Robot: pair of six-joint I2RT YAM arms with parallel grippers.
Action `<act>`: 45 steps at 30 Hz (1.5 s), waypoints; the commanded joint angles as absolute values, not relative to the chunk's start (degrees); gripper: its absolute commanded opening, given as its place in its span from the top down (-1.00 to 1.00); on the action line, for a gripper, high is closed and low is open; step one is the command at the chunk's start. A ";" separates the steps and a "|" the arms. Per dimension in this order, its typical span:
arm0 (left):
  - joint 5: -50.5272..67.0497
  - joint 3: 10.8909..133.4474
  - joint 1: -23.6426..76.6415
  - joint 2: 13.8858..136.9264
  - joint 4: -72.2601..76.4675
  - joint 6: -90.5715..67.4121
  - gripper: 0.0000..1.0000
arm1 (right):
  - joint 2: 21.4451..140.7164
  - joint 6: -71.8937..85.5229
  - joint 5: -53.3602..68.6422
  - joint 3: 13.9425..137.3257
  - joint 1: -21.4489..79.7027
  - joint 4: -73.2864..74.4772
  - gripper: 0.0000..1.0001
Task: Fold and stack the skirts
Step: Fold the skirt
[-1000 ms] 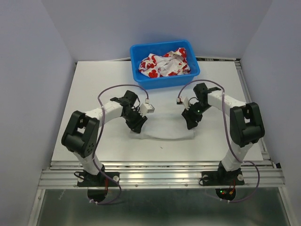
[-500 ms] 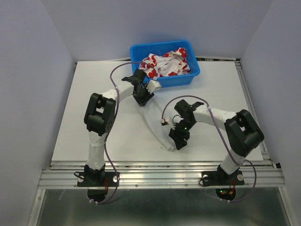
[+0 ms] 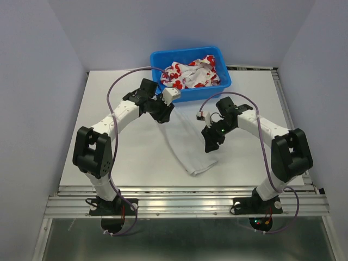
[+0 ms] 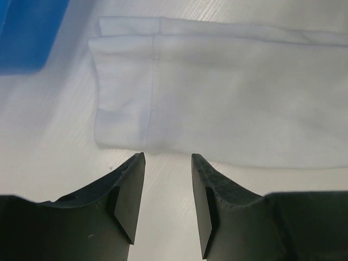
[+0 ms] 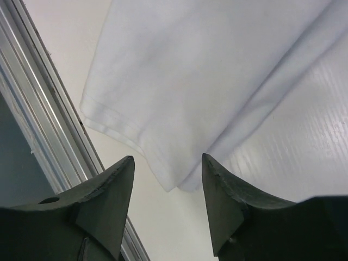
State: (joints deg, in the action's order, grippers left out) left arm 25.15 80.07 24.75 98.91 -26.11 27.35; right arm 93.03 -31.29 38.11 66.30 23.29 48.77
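Observation:
The plain white skirt (image 3: pixel 187 149) lies flat on the table as a folded strip, running diagonally from near the tub to the front. It also shows in the left wrist view (image 4: pixel 217 98) and the right wrist view (image 5: pixel 206 70). My left gripper (image 3: pixel 165 115) is open and empty just short of the skirt's far end (image 4: pixel 167 157). My right gripper (image 3: pixel 209 145) is open and empty above the skirt's near corner (image 5: pixel 167 157). The red-flowered skirt (image 3: pixel 190 75) lies crumpled in the blue tub (image 3: pixel 163 87).
The blue tub stands at the back centre, and its corner shows in the left wrist view (image 4: pixel 27 32). The table's metal front rail (image 5: pixel 38 109) runs close to the skirt's near end. Grey walls close in both sides.
The white skirt has swung from a strip across the front to a diagonal one. Both grippers have let go of it, and the right gripper has moved back from its near end.

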 commanded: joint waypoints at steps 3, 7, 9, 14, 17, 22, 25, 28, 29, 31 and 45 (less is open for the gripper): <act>29.71 74.53 24.61 103.53 -21.01 21.01 0.03 | 99.75 -30.77 41.04 64.69 23.99 45.97 0.00; 28.22 76.72 24.52 109.50 -18.11 21.45 0.09 | 103.97 -27.87 40.78 61.88 23.99 42.72 0.24; 27.51 80.92 24.52 112.31 -18.45 22.41 0.13 | 105.02 -26.90 42.09 60.65 23.99 42.36 0.42; 24.53 92.00 24.52 121.10 -19.86 24.17 0.20 | 105.21 -22.68 44.64 61.17 23.99 41.49 0.65; 23.38 97.73 24.43 122.52 -22.14 25.57 0.19 | 105.29 -20.75 48.24 61.87 23.99 42.53 0.47; 26.54 84.84 24.26 105.59 -21.80 31.80 0.01 | 99.33 -18.29 48.86 62.14 23.47 44.38 0.11; 25.76 72.13 24.52 90.78 -18.39 34.45 -0.06 | 94.15 -16.35 50.70 64.07 23.47 44.30 0.02; 22.26 61.66 26.62 80.80 -16.70 37.78 -0.32 | 91.94 -12.84 51.42 66.97 22.85 42.72 0.03; 20.76 59.35 29.85 75.12 -16.53 40.66 -0.34 | 91.67 -11.53 51.24 68.02 22.33 41.32 0.03; 14.46 52.52 34.69 67.98 -14.34 42.79 -0.36 | 92.37 -10.03 50.28 68.73 22.32 39.47 0.04; -2.02 47.10 66.62 82.60 -3.08 37.18 -0.36 | 111.09 -6.94 48.60 71.46 22.32 26.28 0.17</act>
